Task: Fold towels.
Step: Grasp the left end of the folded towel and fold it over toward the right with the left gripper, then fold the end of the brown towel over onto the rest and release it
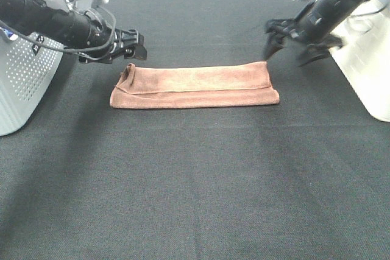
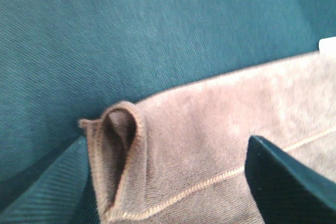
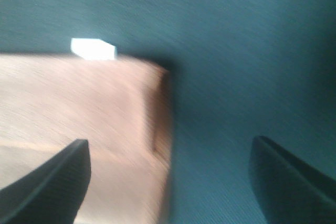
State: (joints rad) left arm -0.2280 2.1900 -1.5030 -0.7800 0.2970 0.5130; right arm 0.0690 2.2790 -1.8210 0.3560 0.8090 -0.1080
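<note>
A dark surface (image 1: 195, 199) carries the towel (image 1: 195, 86), folded into a long strip, at centre. Both arms slant inward, left gripper (image 1: 135, 47) and right gripper (image 1: 289, 53) poised by its far corners, jaws apart.

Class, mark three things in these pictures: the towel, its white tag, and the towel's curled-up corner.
towel (image 1: 195, 86), exterior high view, middle of the folded top layer.
white tag (image 3: 93, 49), right wrist view, centre of the tag.
curled-up corner (image 2: 128, 115), left wrist view, on the rolled-over fold.
</note>
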